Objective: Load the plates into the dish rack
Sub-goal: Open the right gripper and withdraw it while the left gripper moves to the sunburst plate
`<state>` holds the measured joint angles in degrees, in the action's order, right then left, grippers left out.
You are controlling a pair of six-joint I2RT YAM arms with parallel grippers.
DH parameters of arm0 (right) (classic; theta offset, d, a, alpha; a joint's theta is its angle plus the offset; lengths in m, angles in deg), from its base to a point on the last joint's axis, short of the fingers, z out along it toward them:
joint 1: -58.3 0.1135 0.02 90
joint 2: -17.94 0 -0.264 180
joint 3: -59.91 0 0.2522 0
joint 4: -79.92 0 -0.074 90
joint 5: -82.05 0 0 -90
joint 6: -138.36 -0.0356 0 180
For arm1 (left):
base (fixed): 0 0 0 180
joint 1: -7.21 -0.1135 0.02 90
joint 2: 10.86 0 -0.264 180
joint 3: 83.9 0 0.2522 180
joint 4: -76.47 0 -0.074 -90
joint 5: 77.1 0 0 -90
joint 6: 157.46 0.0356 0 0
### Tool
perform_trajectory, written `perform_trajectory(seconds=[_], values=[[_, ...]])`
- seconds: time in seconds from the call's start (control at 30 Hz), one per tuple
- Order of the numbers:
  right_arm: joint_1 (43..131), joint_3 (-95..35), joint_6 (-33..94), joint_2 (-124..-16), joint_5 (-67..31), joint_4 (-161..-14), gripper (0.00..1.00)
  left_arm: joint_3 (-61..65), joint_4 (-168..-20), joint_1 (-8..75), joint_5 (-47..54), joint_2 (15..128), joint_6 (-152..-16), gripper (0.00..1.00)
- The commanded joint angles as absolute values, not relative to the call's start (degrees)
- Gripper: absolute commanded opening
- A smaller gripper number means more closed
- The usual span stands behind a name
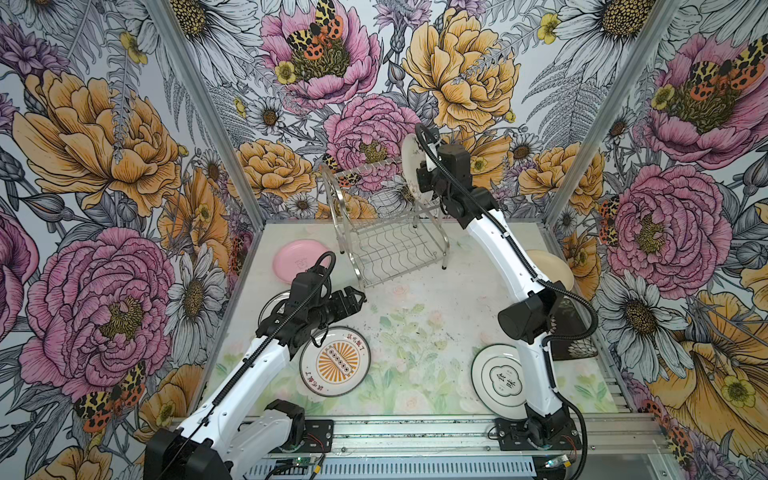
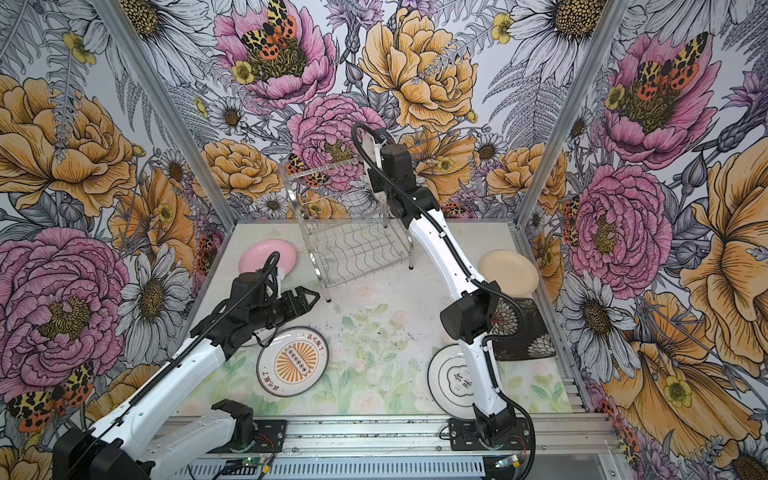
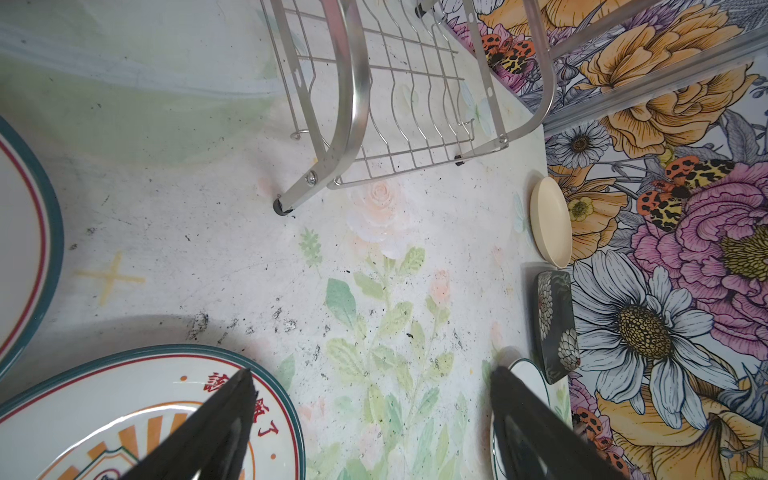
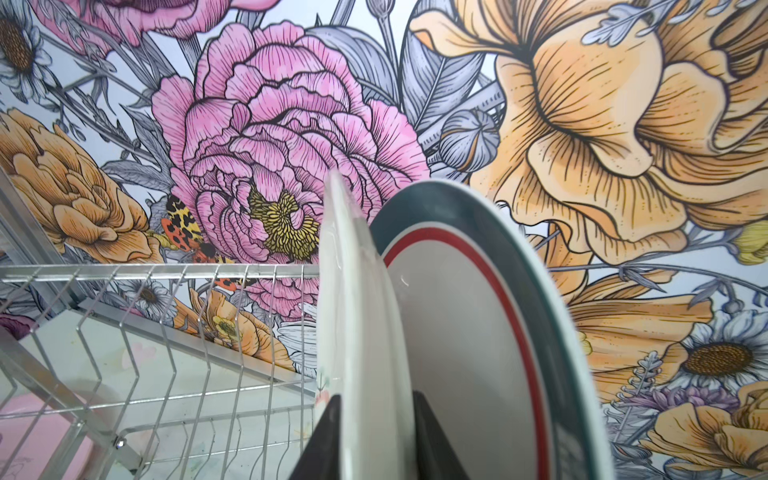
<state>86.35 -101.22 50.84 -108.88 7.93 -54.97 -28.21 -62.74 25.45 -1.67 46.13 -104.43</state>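
The steel dish rack [image 1: 382,249] [image 4: 166,353] stands at the back of the table. At its upper tier my right gripper [image 4: 376,399] is shut on the rim of an upright white plate [image 1: 411,166] [image 4: 353,311]. Beside it a teal-rimmed plate [image 4: 478,332] stands in the rack. My left gripper [image 1: 355,300] [image 3: 371,374] hangs open and empty over the table, near the sunburst plate [image 1: 334,361] [image 3: 124,415]. Flat on the table lie a pink plate [image 1: 297,259], a cream plate [image 1: 548,266], a dark square plate [image 2: 523,336] and a white plate with characters [image 1: 498,382].
Another teal-rimmed plate [image 1: 270,307] [image 3: 25,249] lies partly hidden under the left arm. Floral walls with metal corner posts [image 1: 582,124] close in the table on three sides. The right arm reaches over the cream and dark plates.
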Motion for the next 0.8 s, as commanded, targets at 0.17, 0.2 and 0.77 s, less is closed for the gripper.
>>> perform_trajectory(seconds=[0.17, 0.2, 0.77], values=[[86.33, -98.40, 51.41, -102.07, 8.22, -58.00, 0.38, -29.51, -63.12, 25.66, 0.29, 43.67, -104.68, 0.89], [86.38, -97.89, 51.35, -101.53, 8.07, -57.96, 0.40, -29.61, -63.10, 25.78, 0.61, 43.55, -104.80, 0.89], [86.95, -73.65, 42.31, -82.21, 2.28, -57.85, 0.70, -31.73, -57.90, 29.62, 8.24, 38.41, -109.58, 0.90]])
